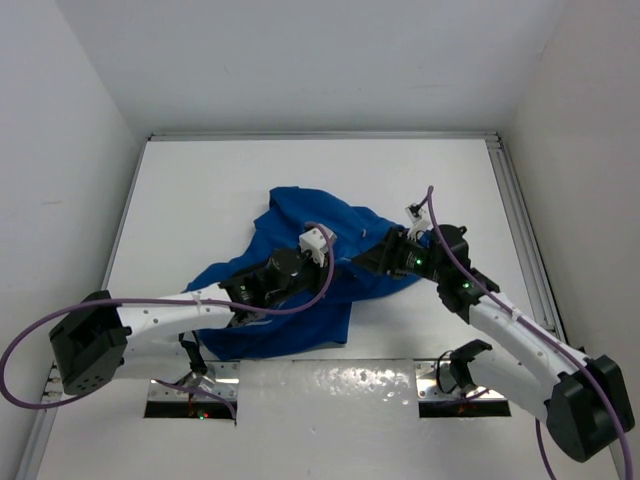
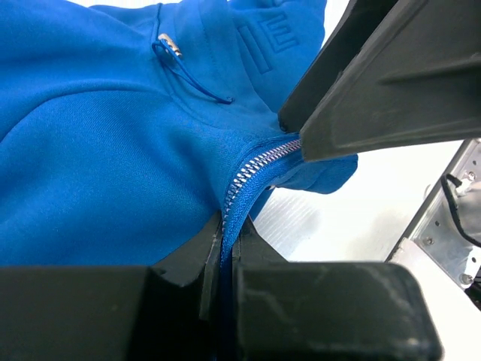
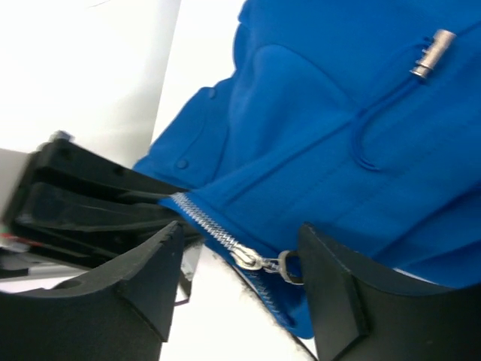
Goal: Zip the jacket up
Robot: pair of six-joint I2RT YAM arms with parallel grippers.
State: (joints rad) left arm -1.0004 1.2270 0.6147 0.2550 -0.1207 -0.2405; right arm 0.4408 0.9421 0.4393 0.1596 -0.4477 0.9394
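You have one marking to note. In the left wrist view, the royal-blue soft fleece jacket (image 2: pixel 113 150) carries a tone-on-tone embossed emblem (image 2: pixel 274 37) near the top of the picture: a squared outline with stacked bars that resemble a capital E. It is pressed into the fabric and partly hidden, so record it as a partial logo, since no word reads from it. The top and right wrist views give you no legible text, number or brand.

Jacket (image 1: pixel 300 215) heaped on counter (image 1: pixel 200 190) centre, left arm (image 1: pixel 170 315) over its near-left part, right arm (image 1: pixel 500 330) at its right edge, zipper (image 2: pixel 254 167) between both jaws.
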